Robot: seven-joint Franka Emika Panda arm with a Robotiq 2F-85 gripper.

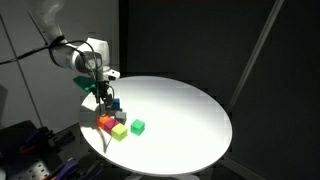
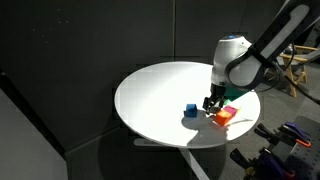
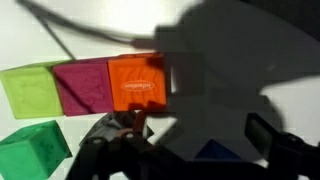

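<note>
My gripper [image 3: 192, 138] is open and hangs low over the round white table [image 1: 185, 110]. In the wrist view a blue block [image 3: 215, 152] lies in shadow between the two fingers. An orange block [image 3: 137, 85], a magenta block [image 3: 82, 86] and a yellow-green block [image 3: 30, 90] stand in a row just beyond it. A green block [image 3: 30, 150] lies to the side. In both exterior views the gripper [image 1: 103, 96] [image 2: 213, 100] is over the cluster, next to the blue block [image 1: 117, 103] [image 2: 190, 110] and the orange block [image 1: 106, 122] [image 2: 222, 116].
The blocks sit near the table's edge [image 1: 95, 140]. The green block [image 1: 137, 126] and yellow-green block [image 1: 119, 131] lie a little apart from the gripper. Dark walls stand behind the table. Equipment stands beside it [image 2: 290, 135].
</note>
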